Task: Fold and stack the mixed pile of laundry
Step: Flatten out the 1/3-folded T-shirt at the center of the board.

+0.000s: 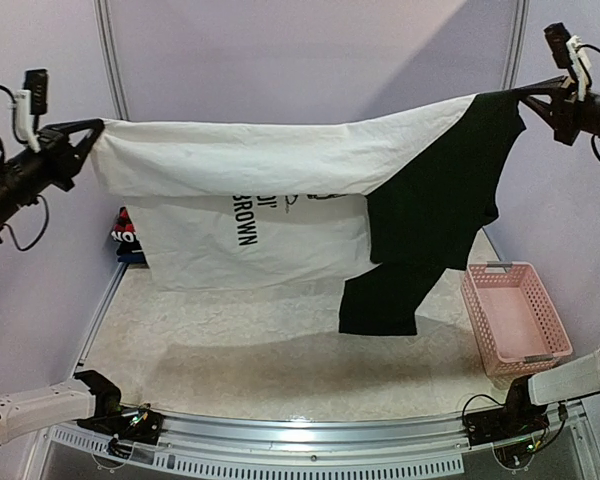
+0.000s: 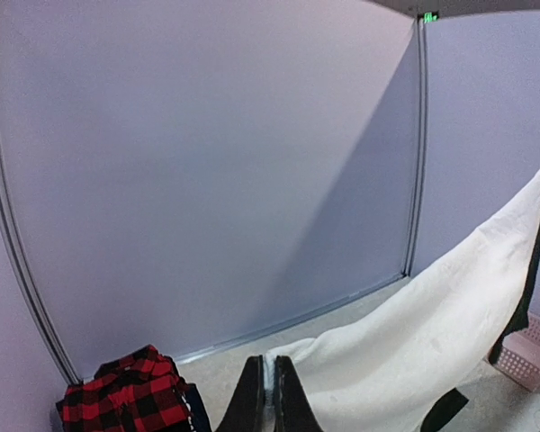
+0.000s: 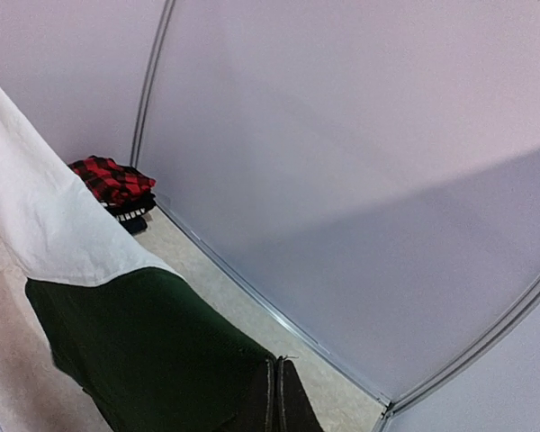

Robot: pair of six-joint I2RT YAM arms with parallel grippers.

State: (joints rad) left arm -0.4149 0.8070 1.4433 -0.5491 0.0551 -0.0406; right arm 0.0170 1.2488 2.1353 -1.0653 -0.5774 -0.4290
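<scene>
**White tee strung in the air between two closed grippers**

Nearest the overhead camera, the left arm's black base [image 1: 115,415] and the right arm's black base [image 1: 500,420] sit at the near rail of the speckled beige table [image 1: 260,345].

Above the middle of the table hangs the white printed cotton tee with dark sleeves [image 1: 260,160]. It is stretched from left to right. Its upper edge sags a little between the two holds, and its lettered body drapes down on the far side. The dark sleeve section [image 1: 435,195] hangs on the right, and its lowest flap looks to be just clear of the tabletop.

The left gripper [image 1: 85,135] has its fingers pressed together on the white corner at the left. The right gripper [image 1: 528,97] is likewise pinched tight on the dark fabric at the right.

The tee is probably light, thin and quite limp. It will fold wherever it lacks support and could slide out of a pinch if pulled too taut. The hems, seams and shoulder corners seem the safest holds, since the doubled cloth there gives the pads more to bite.

A red-and-black plaid flannel shirt [image 2: 126,396] tops a small stack of dark clothes in the far left corner. A pink slatted plastic basket [image 1: 510,315] stands near the right edge.
</scene>
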